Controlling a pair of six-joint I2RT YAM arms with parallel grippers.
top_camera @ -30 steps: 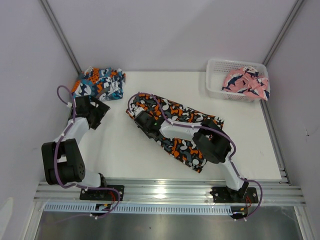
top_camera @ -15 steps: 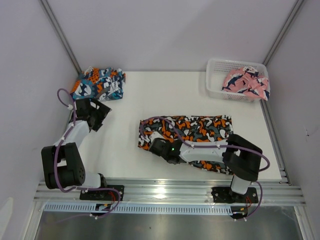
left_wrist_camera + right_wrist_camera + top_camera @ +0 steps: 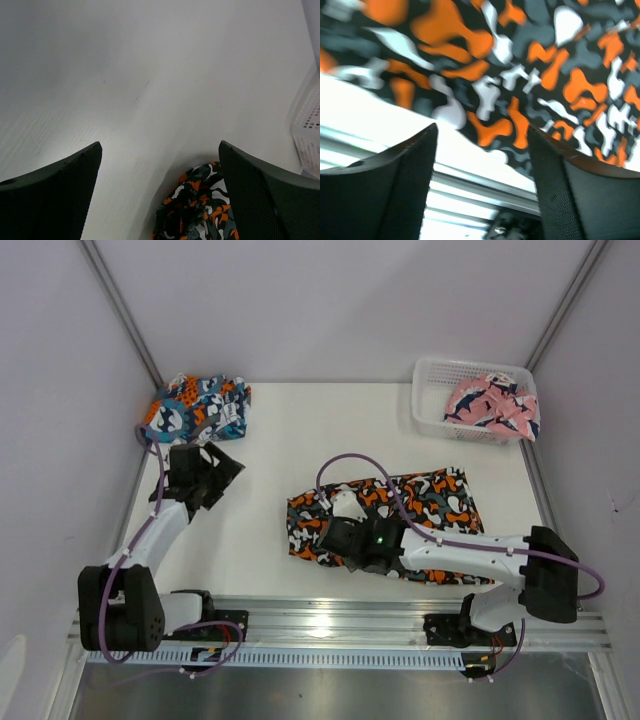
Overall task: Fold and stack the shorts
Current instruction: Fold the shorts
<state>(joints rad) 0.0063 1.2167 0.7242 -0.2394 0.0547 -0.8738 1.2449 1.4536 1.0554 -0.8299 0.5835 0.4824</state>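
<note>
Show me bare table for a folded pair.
Bare: the far strip of table between the patchwork shorts and the basket, and the near patch between the left claw and the camouflage shorts. Crowded: near right, under the right arm.

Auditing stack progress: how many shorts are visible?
3: blue-teal-orange shorts at the table's far-left corner; camouflage shorts centre-front; pink shorts in the basket, far right. Others could be hidden under them.
</note>
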